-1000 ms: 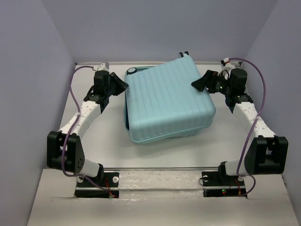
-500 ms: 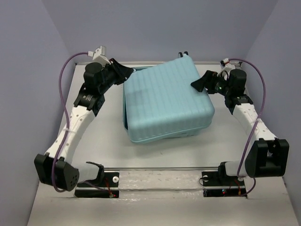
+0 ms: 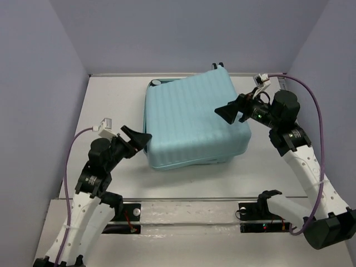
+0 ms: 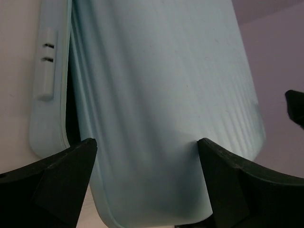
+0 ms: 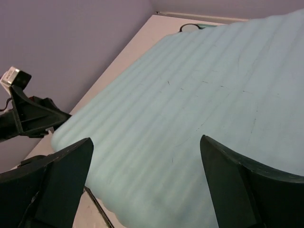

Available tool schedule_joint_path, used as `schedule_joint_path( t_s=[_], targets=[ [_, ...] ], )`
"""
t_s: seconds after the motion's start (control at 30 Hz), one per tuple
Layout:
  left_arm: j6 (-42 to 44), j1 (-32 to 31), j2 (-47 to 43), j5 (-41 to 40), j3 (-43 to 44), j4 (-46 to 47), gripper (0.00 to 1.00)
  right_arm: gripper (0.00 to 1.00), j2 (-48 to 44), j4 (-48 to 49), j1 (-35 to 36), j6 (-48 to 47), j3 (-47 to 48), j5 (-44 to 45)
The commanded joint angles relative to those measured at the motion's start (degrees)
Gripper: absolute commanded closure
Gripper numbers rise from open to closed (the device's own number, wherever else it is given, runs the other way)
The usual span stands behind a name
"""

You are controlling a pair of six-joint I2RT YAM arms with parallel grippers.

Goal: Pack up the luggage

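Across the middle of the white surface I see one luggage, pale aqua and ribbed, lying flat with a dark gap between its two shells along the left side. My two arms flank it: the left arm by its near left corner, the right arm reaching over its right side. The left jaws and right jaws both stand wide apart, gripping nothing.

The left arm is sitting folded low near its base, with the left gripper pointing rightward, jaws gaping wide and gripping nothing. The right arm is standing taller, elbow bent, with the right gripper facing left, jaws likewise spread and empty.
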Motion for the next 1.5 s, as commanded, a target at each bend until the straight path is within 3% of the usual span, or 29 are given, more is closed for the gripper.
schedule_joint_path(
  t_s=[0.0, 0.1, 0.2, 0.3, 0.47, 0.5, 0.53, 0.57, 0.7, 0.8, 0.9, 0.93, 1.03, 1.07, 1.17, 1.27, 1.47],
  targets=[
    [-17.1, 0.3, -15.4, 4.1, -9.9, 1.4, 0.01, 0.0, 1.2, -1.5, -0.6, -0.9, -0.3, 0.2],
    [-24.0, 0.3, -21.7, 3.5, -16.1, 7.3, 0.01, 0.0, 2.0, -0.3, -0.6, -0.7, -1.7, -0.5],
    [-25.6, 0.3, -20.7, 4.8, -19.3, 9.6, 0.01, 0.0, 3.3, -0.2, -0.6, -1.1, -2.0, 1.5],
    [-23.3, 0.3, -19.0, 2.7, -18.9, 3.7, 0.01, 0.0, 4.7, 0.2, -0.6, -0.2, -1.9, 2.5],
    [-29.3, 0.3, -28.7, 0.0, -22.4, 1.9, 0.01, 0.0, 6.3, 3.0, -0.6, 2.4, -2.1, 2.2],
    [-27.1, 0.3, -31.8, -5.5, -21.5, -3.2, 0.01, 0.09, 6.1, 2.7, -0.6, 2.7, -1.9, 2.3],
    [-25.5, 0.3, -32.5, -5.5, -19.9, -4.9, 0.01, 0.09, 5.4, 2.4, -0.6, 2.7, -1.9, 2.3],
    [-23.9, 0.3, -32.5, -8.8, -16.7, -5.1, 0.01, 0.15, 4.2, 2.5, 0.0, 2.6, -2.3, 3.1],
    [-14.5, 0.3, -21.2, -10.4, -6.7, -4.8, 0.01, 0.09, -3.4, -0.2, 0.6, 1.1, 0.3, 7.5],
    [-9.8, 0.3, -15.9, -11.2, -2.3, -6.7, 0.01, 0.02, -7.0, -2.9, 2.4, -1.2, 3.4, 3.6],
    [-7.9, 0.3, -16.8, -13.2, 1.3, -4.8, 0.01, 0.03, -7.0, -3.7, 9.4, -2.5, 5.1, -2.3],
    [-6.9, 0.3, -14.6, -15.1, 3.0, -4.4, 0.01, 0.03, -6.8, -4.0, 17.7, -3.4, 4.3, -1.6],
    [-1.6, 0.3, -5.3, -14.0, 10.8, -2.9, 0.01, 0.04, -3.7, -4.8, 35.0, -9.7, 2.9, 11.4],
    [-0.3, 0.3, -3.0, -10.9, 13.8, -1.9, 0.01, 0.04, -1.6, -6.7, 46.7, -14.0, 3.6, 21.5],
    [4.3, 0.3, 5.1, -8.3, 17.3, -0.6, 0.01, 0.05, 8.2, -8.9, 63.7, -19.2, 7.2, 37.2],
    [6.3, 0.8, 10.1, -6.1, 20.0, 0.7, 0.01, 0.05, 16.9, -8.0, 72.0, -20.7, 9.0, 46.4],
    [6.6, 4.1, 11.3, -1.7, 18.3, 3.8, 0.01, 0.0, 29.6, 6.9, 76.4, -18.4, 3.3, 55.7]
  ],
)
